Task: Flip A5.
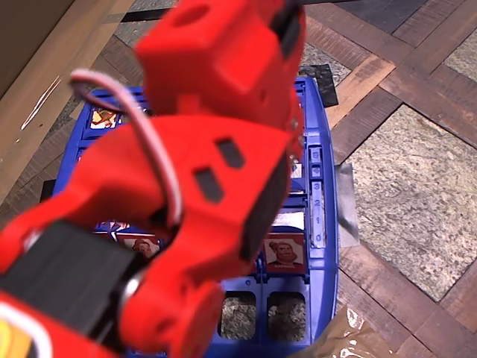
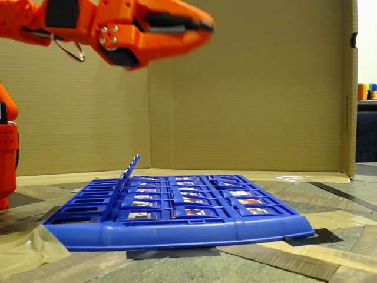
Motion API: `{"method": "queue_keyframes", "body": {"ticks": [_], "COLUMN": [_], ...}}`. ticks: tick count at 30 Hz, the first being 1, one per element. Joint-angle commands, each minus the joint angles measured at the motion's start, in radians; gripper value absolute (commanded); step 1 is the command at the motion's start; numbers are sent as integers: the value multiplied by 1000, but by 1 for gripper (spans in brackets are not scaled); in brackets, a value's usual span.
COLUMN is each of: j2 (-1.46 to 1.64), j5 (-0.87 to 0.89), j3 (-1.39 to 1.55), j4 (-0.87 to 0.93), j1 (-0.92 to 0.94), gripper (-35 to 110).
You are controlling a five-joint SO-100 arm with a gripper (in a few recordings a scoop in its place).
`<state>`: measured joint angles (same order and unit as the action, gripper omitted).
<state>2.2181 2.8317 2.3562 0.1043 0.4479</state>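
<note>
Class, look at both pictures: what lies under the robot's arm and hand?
Under the hand, held high, lies the blue game board with a flap standing up at its left and its other tiles lying flat. In the overhead view the arm covers most tiles; some red-framed portrait tiles show.

The counter (image 2: 347,236) is showing a patchwork surface of wooden strips and stone-like panels in both views. The blue game board (image 2: 177,227) is lying flat on it, its near edge facing the fixed camera, with rows of small tiles lying in its slots. Clear tape (image 2: 26,250) is sitting on the counter by the board's left corner in the fixed view, and a dark strip (image 2: 309,237) is peeking out under the right corner. A cardboard wall (image 2: 247,88) is standing behind it all.
</note>
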Motion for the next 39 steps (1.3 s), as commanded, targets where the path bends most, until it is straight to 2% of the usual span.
{"method": "queue_keyframes", "body": {"ticks": [1, 11, 21, 39], "j2": [-46, -221, -353, -440], "j5": [-21, -41, -67, -341], "j3": [-94, -249, -328, -362], "j4": [160, 545, 638, 925], "j1": [12, 9, 20, 91], "gripper": [0, 0, 0, 0]}}
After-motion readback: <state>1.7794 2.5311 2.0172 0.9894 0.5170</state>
